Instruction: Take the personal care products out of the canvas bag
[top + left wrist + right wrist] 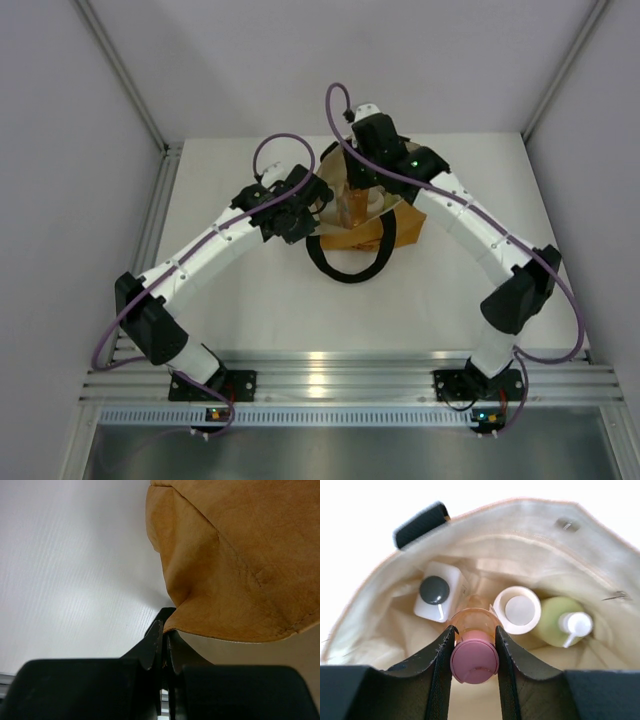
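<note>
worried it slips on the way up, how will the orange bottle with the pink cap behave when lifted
Probably rigid: the orange bottle shows no dent in the right gripper. Its smooth sides look slippery, and the grip sits high by the cap, so it might slide or swing.

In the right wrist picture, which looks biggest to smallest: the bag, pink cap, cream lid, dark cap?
1. canvas bag, biggest.
2. pink cap and cream lid look alike; pink sits nearer the camera, so unsure.
3. dark cap, smallest.
</note>
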